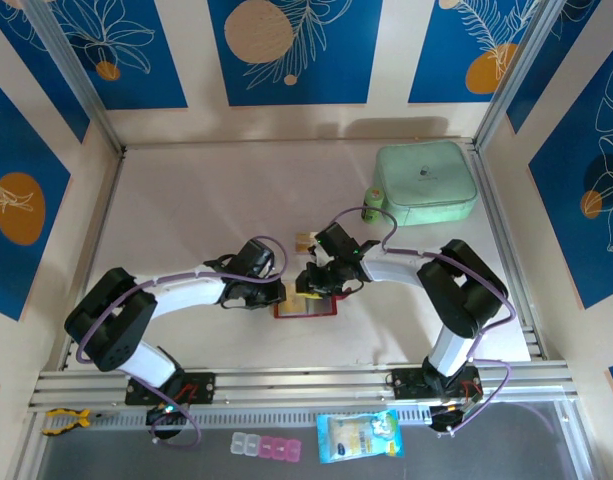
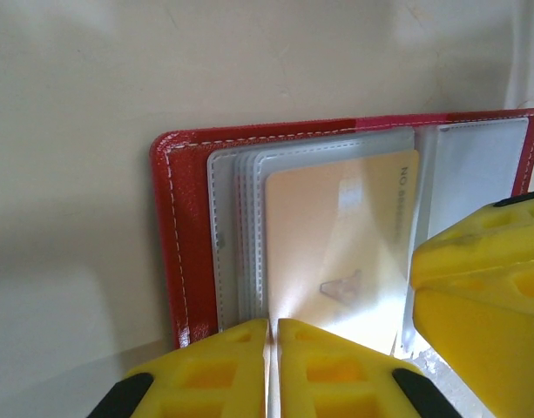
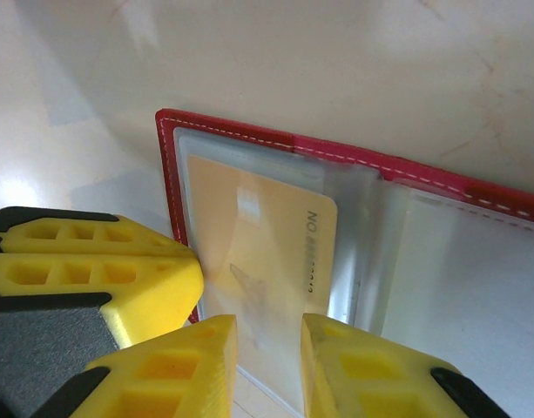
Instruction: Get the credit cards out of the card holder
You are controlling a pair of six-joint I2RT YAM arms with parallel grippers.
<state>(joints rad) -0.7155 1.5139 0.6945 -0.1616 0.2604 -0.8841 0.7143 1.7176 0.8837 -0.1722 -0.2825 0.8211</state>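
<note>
Left wrist view: card holder [image 2: 184, 244] lies open on the desk [image 2: 92, 78], red cover down, clear sleeves up. Orange-yellow credit card [image 2: 336, 235] sits inside the top sleeve. Left fingers [image 2: 219, 370] pressed together at the holder's near edge; whether they pinch a sleeve, cannot tell. Right wrist view: right fingers [image 3: 362, 370] parted over the card's near end. Top external: holder mid-desk between both arms, mint-green case [image 1: 424, 182] well apart, far right.
</note>
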